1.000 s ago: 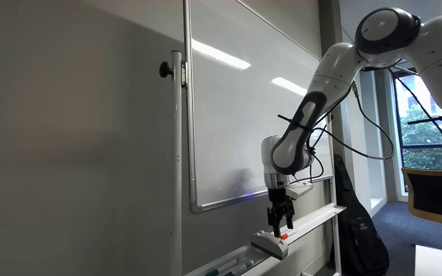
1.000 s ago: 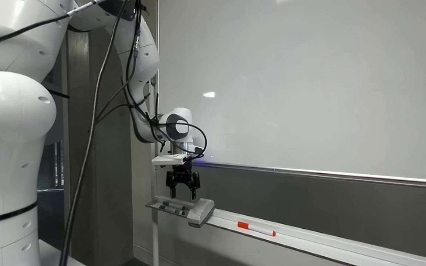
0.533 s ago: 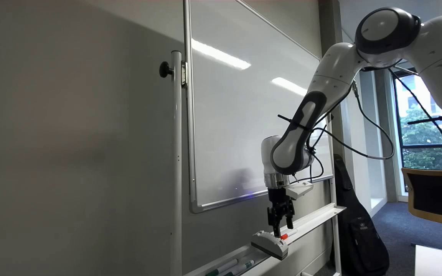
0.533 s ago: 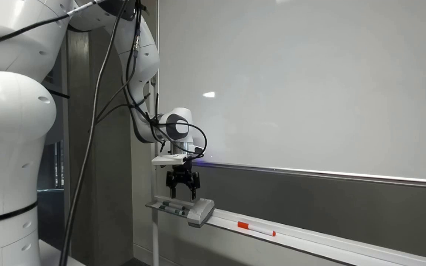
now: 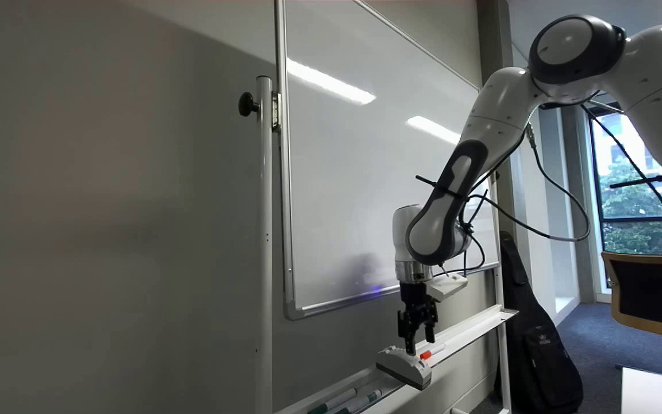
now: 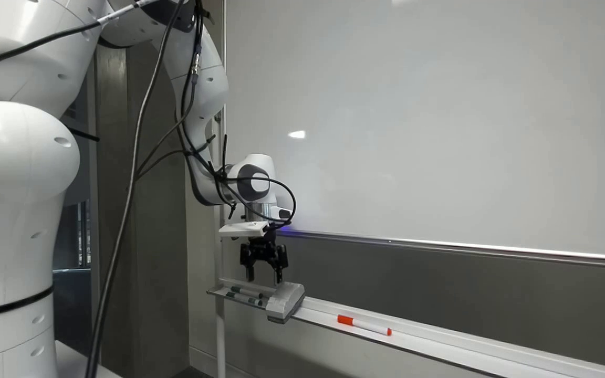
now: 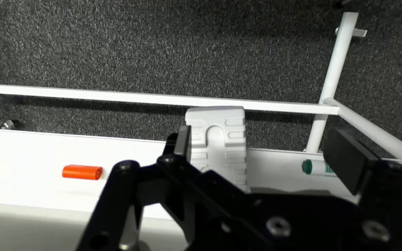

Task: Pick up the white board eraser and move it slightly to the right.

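Note:
The white board eraser (image 5: 404,367) is a white oblong block lying crosswise on the whiteboard's tray; it also shows in an exterior view (image 6: 285,302) and in the wrist view (image 7: 218,146). My gripper (image 6: 264,279) points down, open and empty, slightly above the tray. In that view its right finger is just above the eraser's upper left edge, and its left finger is over the green pens. In the wrist view the gripper (image 7: 263,150) has its left finger over the eraser's left edge and its right finger well to the right. The eraser's near end is hidden behind the gripper.
A red-capped pen (image 6: 364,325) lies on the tray (image 6: 439,354) right of the eraser in an exterior view. Green-capped pens (image 6: 244,298) lie on its left. The whiteboard (image 6: 439,131) stands above and behind. The tray's frame bar (image 7: 117,96) runs low over dark carpet.
My gripper has shifted slightly towards the eraser along the tray, rightwards in one exterior view and leftwards in the other. It stays open. The eraser and the pens have not moved.

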`<control>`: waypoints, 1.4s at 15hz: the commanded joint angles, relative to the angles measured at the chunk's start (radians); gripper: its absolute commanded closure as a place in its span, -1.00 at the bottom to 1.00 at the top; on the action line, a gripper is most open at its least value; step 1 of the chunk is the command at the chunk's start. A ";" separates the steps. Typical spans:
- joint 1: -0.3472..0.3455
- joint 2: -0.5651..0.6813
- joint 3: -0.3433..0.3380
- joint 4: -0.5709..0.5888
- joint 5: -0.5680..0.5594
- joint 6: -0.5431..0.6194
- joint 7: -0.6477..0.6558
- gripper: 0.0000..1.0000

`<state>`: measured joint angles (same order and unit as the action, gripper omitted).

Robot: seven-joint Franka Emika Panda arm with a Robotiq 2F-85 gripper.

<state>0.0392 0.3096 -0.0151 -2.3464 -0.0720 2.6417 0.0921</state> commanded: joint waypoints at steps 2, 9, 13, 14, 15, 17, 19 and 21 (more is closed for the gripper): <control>0.002 0.032 -0.035 0.000 -0.023 0.113 0.019 -1.00; -0.008 0.118 -0.048 0.018 -0.004 0.226 -0.013 -1.00; -0.011 0.144 -0.043 0.020 0.002 0.294 -0.029 -1.00; -0.008 0.150 -0.046 0.021 0.000 0.305 -0.028 -1.00; -0.010 0.152 -0.044 0.021 0.002 0.314 -0.031 -1.00; -0.009 0.164 -0.043 0.024 0.003 0.328 -0.033 -1.00; -0.009 0.179 -0.040 0.029 0.005 0.336 -0.035 -1.00; -0.008 0.189 -0.039 0.033 0.004 0.334 -0.035 -1.00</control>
<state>0.0376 0.4710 -0.0607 -2.3282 -0.0744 2.9494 0.0859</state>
